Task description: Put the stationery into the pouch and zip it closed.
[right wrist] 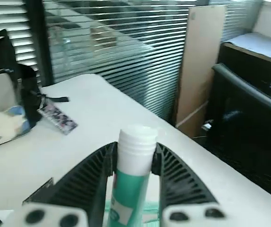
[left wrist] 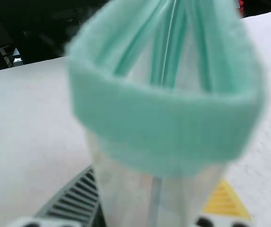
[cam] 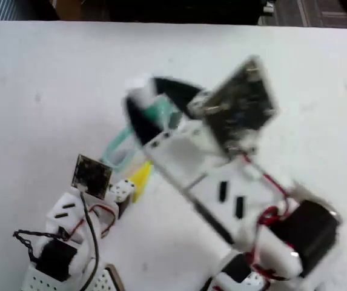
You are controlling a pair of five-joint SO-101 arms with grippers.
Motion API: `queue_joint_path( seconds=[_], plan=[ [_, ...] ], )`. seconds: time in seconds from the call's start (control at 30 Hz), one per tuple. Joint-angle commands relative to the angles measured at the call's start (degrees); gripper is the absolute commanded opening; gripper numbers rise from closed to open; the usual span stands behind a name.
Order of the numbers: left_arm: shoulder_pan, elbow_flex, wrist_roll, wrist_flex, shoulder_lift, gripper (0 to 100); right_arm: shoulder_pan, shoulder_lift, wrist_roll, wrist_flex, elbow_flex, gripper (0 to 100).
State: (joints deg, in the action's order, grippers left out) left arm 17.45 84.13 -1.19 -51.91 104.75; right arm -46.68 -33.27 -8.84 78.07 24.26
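Note:
My right gripper [right wrist: 134, 151] is shut on a glue stick [right wrist: 130, 189] with a green body and a white cap [right wrist: 136, 137], held upright between the black ribbed fingers [right wrist: 90, 175]. In the high view this gripper [cam: 146, 106] hangs with the glue stick [cam: 161, 112] just above the mint-green pouch [cam: 120, 148]. The left gripper [cam: 134, 174], with one yellow finger [cam: 140, 177], holds the pouch's near end. From the left wrist the pouch [left wrist: 166, 118] stands close up with its mouth gaping, pinched between my left gripper [left wrist: 156, 184].
The white table [cam: 46, 85] stretches wide to the left and back. In the right wrist view a bag [right wrist: 5, 109] with a tag [right wrist: 57, 116] lies at the far end of the table, near its edge, with a dark chair [right wrist: 249, 109] beyond.

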Motion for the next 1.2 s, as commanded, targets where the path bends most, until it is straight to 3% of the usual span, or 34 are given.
queue_joint_path(
  seconds=[0.0,0.4,0.53,0.8,1.17],
  plan=[
    [0.3,-0.7,-0.6,1.6,0.1,23,-1.1,2.9,0.0,-2.7,-1.5,1.6],
    [0.2,-0.7,-0.4,1.7,0.1,23,-1.2,4.4,0.6,-16.7,-18.9,1.6],
    [0.2,-0.7,-0.4,1.7,0.1,22,-0.2,4.4,4.7,-20.8,-21.0,1.6],
    [0.2,-0.7,-0.4,1.7,0.1,22,2.2,4.4,4.9,-26.0,-26.8,1.6],
    [-4.1,-0.7,-0.8,3.7,0.1,22,2.0,-8.7,9.4,-24.0,-39.1,1.6]
  ],
)
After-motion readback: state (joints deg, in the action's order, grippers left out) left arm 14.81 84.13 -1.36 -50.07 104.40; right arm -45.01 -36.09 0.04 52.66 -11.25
